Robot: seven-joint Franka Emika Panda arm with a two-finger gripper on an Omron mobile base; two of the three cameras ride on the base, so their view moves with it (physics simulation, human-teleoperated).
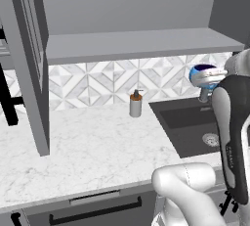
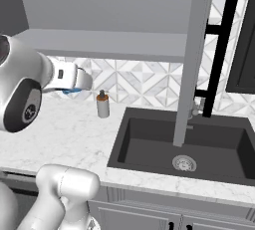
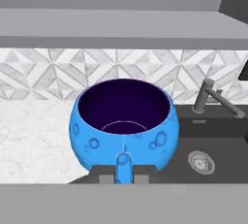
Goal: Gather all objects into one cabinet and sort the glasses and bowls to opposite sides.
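While the pincer (image 3: 124,172) is pinched on the near-side handle of the small blue mug (image 3: 124,123), you hold that mug in the air over the desk (image 1: 93,146), near the sink's left edge and below the front edge of the cabinet shelf (image 1: 141,44). Your step in hand, judging by this, is the lift into the grey upper cabinet (image 1: 146,5), whose tall door (image 1: 27,63) stands swung open at the desk's left end. Keep the mug's mouth level as you raise it, since the grip is on the handle only and a tilt could let it swing. Clear the shelf's front edge fully before you push inward, then set it down toward whichever side you mean for cups, leaving the opposite side free for the bowls. Mind the soap dispenser (image 1: 135,104) standing at the desk's back edge by the tiled wall, and the faucet (image 3: 213,97) behind the sink (image 2: 184,144). As for contents, the blue mug's dark interior looks empty, the sink basin holds nothing but its drain (image 2: 184,163), and the visible stretch of shelf carries nothing. Where the other cups and the wide grey bowl stand cannot be told from these views.
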